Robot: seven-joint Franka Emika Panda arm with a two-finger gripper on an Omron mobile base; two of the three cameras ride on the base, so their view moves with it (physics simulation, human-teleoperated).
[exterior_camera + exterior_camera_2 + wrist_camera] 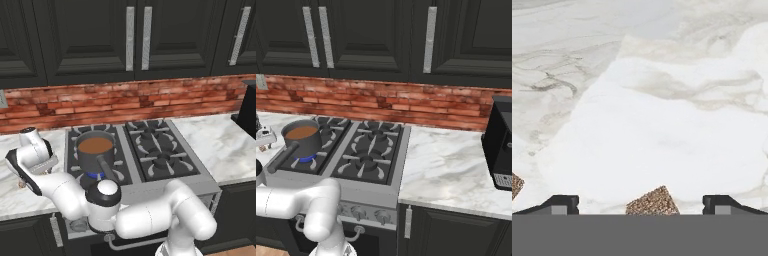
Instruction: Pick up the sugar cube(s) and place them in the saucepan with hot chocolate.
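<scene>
- The sugar cube (pixel 652 201) is showing a brown speckled surface.
- The counter (pixel 662 125) is showing white marble with grey veins.
- The saucepan (pixel 95 152) is looking dark grey, holding orange-brown liquid.
- The wall (pixel 125 100) is showing red brick.

- Surface (pixel 225 145): white marble with grey veining, on both sides of the stove (pixel 150 150).
- Cube (pixel 653 202): brown, speckled, lying directly on the surface.
- Second brown cube (pixel 516 184): on the surface, apart from the first.
</scene>
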